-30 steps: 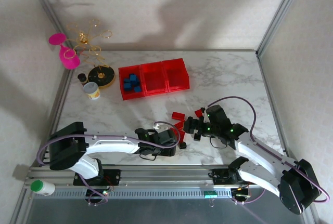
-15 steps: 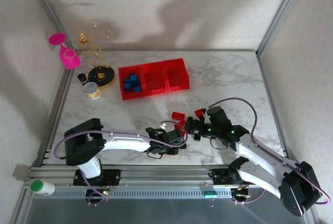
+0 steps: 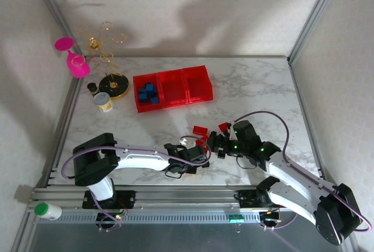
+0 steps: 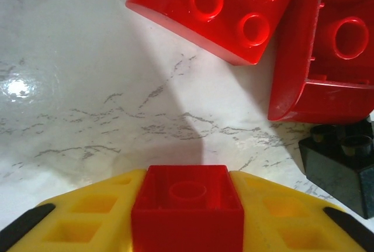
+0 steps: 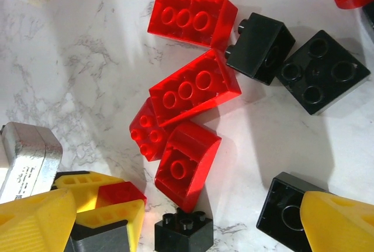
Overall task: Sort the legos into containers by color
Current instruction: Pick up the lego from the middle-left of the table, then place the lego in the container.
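Now the left gripper (image 4: 187,185) has its 2 yellow fingers (image 4: 87,217) pressed on both sides of 1 small red brick (image 4: 187,223), so it is clamped on this brick. I cannot tell if the brick is already off the table (image 3: 257,88).

The right gripper (image 5: 187,211) has its fingers wide apart and holds nothing. It hangs over the loose bricks (image 5: 193,88), red and black ones, which lie close together a little below the middle of the top view, just beside both grippers.

The 3 bins (image 3: 172,88) stand in 1 row above the middle of the top view, a little to the left. The long axis of the row goes from left to right and rises slightly toward the right. The left bin has several blue bricks (image 3: 148,93) in it; the other 2 bins look bare from above.

The important relation is this: from the held brick, the bins lie up the frame and a little to the left, well apart from it, with bare table between. The left arm carries the brick, and its side of the table is also the side of the bins. I judge that the coming move is to lift the brick and bring it up the frame. It should go to the middle bin or the right bin, not to the one with blue.
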